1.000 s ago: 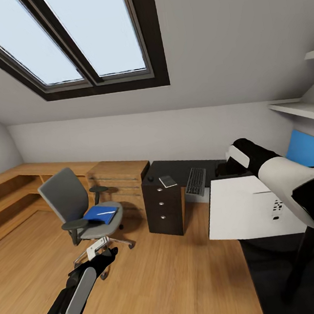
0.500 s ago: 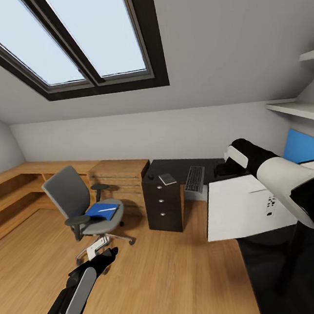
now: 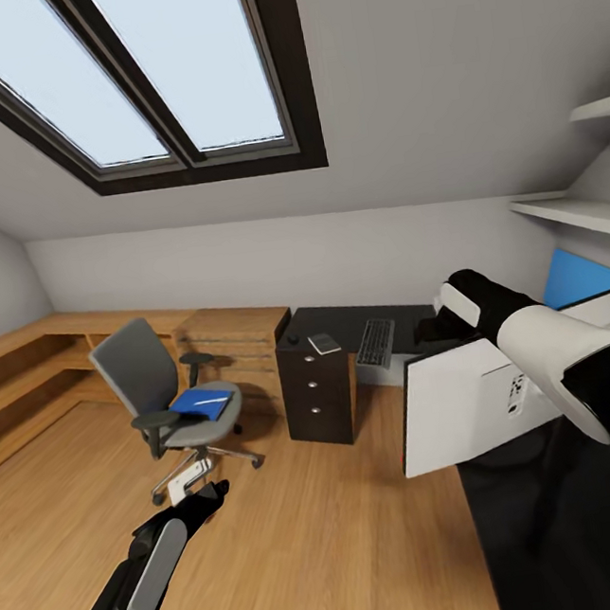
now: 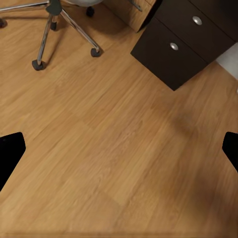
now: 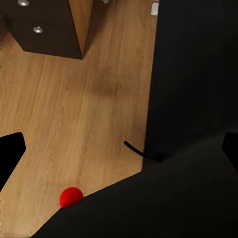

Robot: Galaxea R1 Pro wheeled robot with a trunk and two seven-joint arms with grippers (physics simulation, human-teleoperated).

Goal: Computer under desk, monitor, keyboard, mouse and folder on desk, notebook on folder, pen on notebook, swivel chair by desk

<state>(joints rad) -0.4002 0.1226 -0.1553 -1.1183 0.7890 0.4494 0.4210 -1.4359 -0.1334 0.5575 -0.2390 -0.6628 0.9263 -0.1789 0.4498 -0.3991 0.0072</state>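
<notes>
A grey swivel chair [image 3: 147, 382] stands left of the black desk [image 3: 340, 322], with the blue folder [image 3: 201, 404] on its seat. On the desk lie a dark keyboard [image 3: 375, 342], a small grey notebook [image 3: 324, 344] and a tiny mouse [image 3: 294, 344]. The white-backed monitor [image 3: 460, 400] hangs tilted at the right, and my right gripper [image 3: 432, 330] sits at its upper edge. In the right wrist view that gripper [image 5: 120, 148] has its fingertips wide apart, with the dark monitor body [image 5: 193, 99] beside them. My left gripper [image 3: 212, 495] [image 4: 119, 151] is open over bare floor.
A wooden drawer unit [image 3: 236, 337] and a low wooden bench [image 3: 26, 363] line the back wall. The desk's drawer block [image 3: 317, 399] [image 4: 183, 44] faces me. The black desk top extends across the lower right. A red round thing shows at the monitor's edge. Shelves [image 3: 580, 209] hang at the right.
The whole view has shifted, so the camera moved. The monitor has tilted, its right side rising and its left edge turning toward me. Both arms hold their pose.
</notes>
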